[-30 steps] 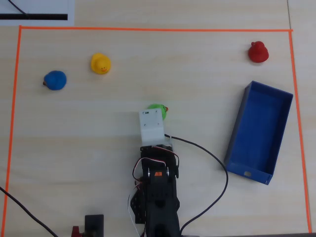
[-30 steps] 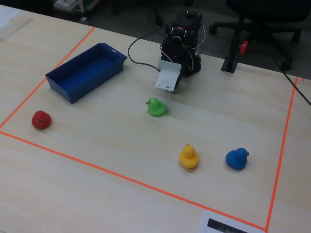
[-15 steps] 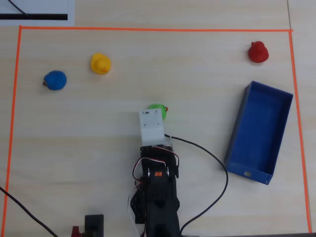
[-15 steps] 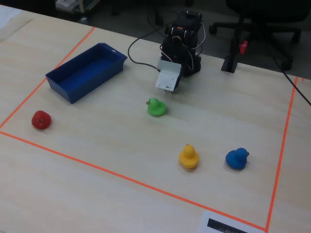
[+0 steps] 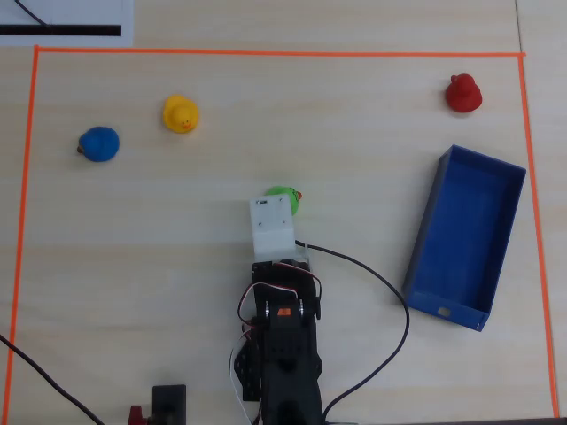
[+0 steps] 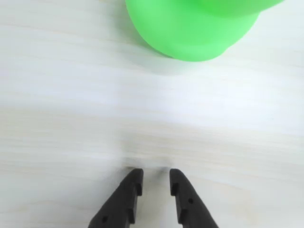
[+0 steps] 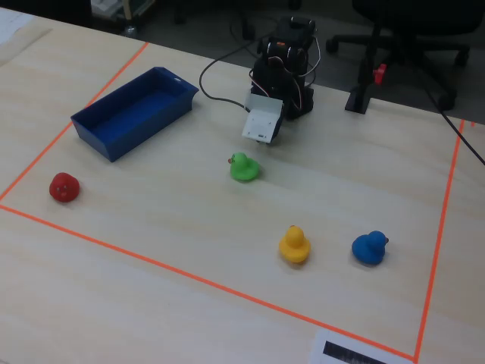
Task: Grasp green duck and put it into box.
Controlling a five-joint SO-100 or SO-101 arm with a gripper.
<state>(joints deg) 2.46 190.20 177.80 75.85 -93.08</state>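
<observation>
The green duck (image 5: pixel 285 196) stands on the table near the middle, also seen in the fixed view (image 7: pixel 244 167). In the wrist view it (image 6: pixel 190 28) fills the top edge, well ahead of my gripper (image 6: pixel 156 176). My two black fingers stand a narrow gap apart with only bare table between them. In the overhead view the white camera mount (image 5: pixel 273 227) covers the fingers, just below the duck. The blue box (image 5: pixel 423 228) lies at the right, far from the gripper, and is empty; in the fixed view the box (image 7: pixel 129 141) is at the left.
A yellow duck (image 5: pixel 181 114) and a blue duck (image 5: pixel 98 143) stand at the upper left, a red duck (image 5: pixel 463 93) at the upper right. Orange tape (image 5: pixel 266 52) frames the work area. A black cable (image 5: pixel 390 292) loops between the arm and the box.
</observation>
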